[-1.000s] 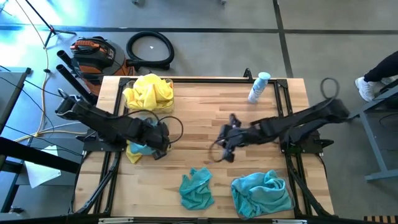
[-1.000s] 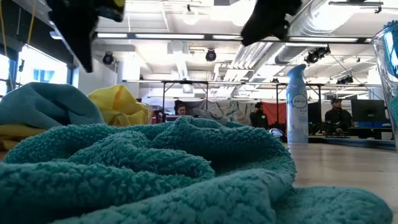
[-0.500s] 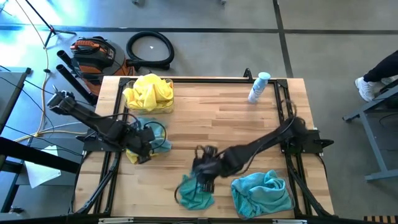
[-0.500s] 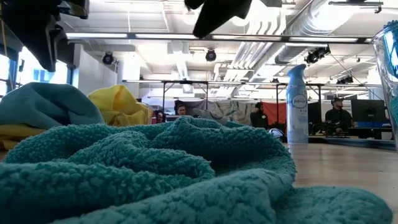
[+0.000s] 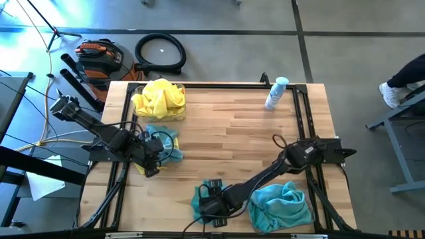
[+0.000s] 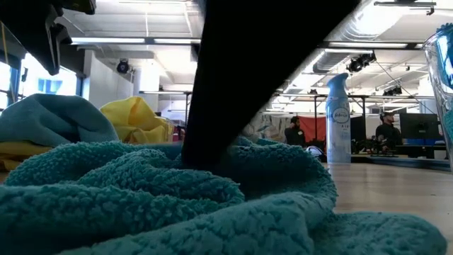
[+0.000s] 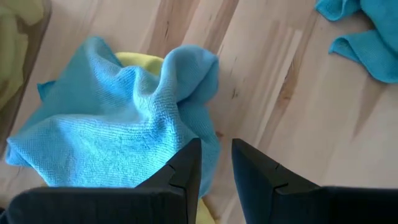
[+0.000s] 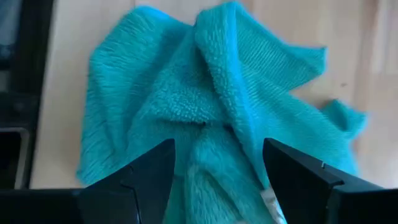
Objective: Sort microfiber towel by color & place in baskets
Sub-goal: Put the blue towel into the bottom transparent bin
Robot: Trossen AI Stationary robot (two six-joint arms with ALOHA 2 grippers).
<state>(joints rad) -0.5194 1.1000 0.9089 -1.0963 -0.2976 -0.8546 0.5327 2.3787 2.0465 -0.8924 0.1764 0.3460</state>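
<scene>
A crumpled teal towel [image 5: 198, 196] [image 8: 217, 87] lies near the table's front edge, filling the low view's foreground [image 6: 177, 198]. My right gripper [image 5: 211, 207] [image 8: 217, 177] hangs open right over it, a finger on either side of a raised fold. At the left, a light blue towel [image 5: 161, 141] [image 7: 112, 118] lies on a yellow one [image 7: 140, 60]. My left gripper [image 5: 151, 169] [image 7: 216, 165] hovers above the blue towel's edge, open by a narrow gap with nothing in it. My right gripper comes at the teal towel from above, pointing steeply down, its fingers [image 8: 155, 174] straddling the raised fold [image 8: 214, 143]. Whether the fingertips touch the cloth I cannot tell.
A clear basket heaped with yellow towels [image 5: 159, 98] stands at the far left. Another, with teal towels [image 5: 282, 206], sits at the near right, close beside my right arm. A white-and-blue spray bottle [image 5: 275, 93] stands at the far right. Bare wood lies in the middle.
My right gripper has swung from the table's middle toward the near edge and come down onto the loose teal towel. My left gripper has moved slightly toward the left edge, still above the light blue towel. The towels have not moved.
</scene>
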